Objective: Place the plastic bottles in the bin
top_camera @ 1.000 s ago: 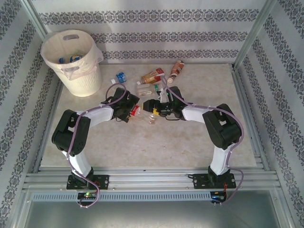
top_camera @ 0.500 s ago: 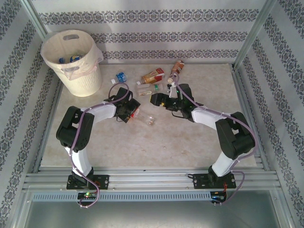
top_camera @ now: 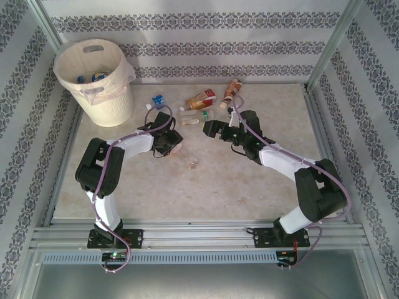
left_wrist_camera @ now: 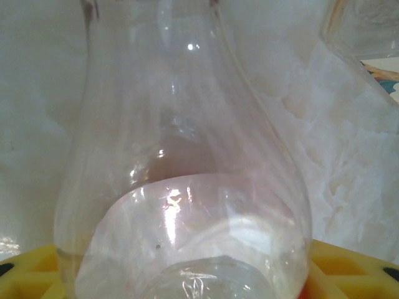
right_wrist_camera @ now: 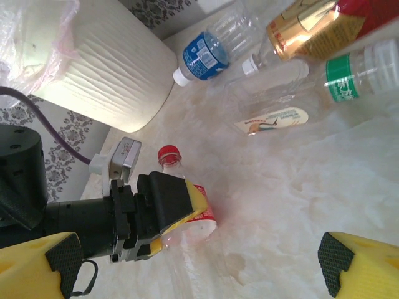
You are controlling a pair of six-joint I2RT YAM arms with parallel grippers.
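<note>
My left end effector [top_camera: 171,142] is clenched on a small clear plastic bottle with a red cap and red label [right_wrist_camera: 201,218]. From the right wrist I see one of its yellow pads [right_wrist_camera: 196,194] pressed against the label. The left wrist camera looks straight along the bottle's clear body [left_wrist_camera: 187,187], with yellow pad showing at both bottom corners right against it. The bottle lies on its side on the pale marbled table [top_camera: 249,187], cap pointing toward the bin.

My right end effector [right_wrist_camera: 199,265] is released, and its black-tipped yellow fingertips [right_wrist_camera: 59,255] stand wide apart with nothing between them. In the top view it hangs near the middle of the table, just beside the loose bottles.

The large cream-white round plastic bin [top_camera: 111,103] stands in the far left corner, and I can make out some blue labels [top_camera: 98,76] inside it. Near its foot lies a clear bottle with a blue label and white cap [right_wrist_camera: 202,55].

Further right are a bottle with a gold and red label [right_wrist_camera: 312,28], a clear bottle with a green label [right_wrist_camera: 349,78], and a clear bottle with a pale printed label [right_wrist_camera: 271,117]. A brown-labelled bottle [top_camera: 232,92] lies near the back edge.
</note>
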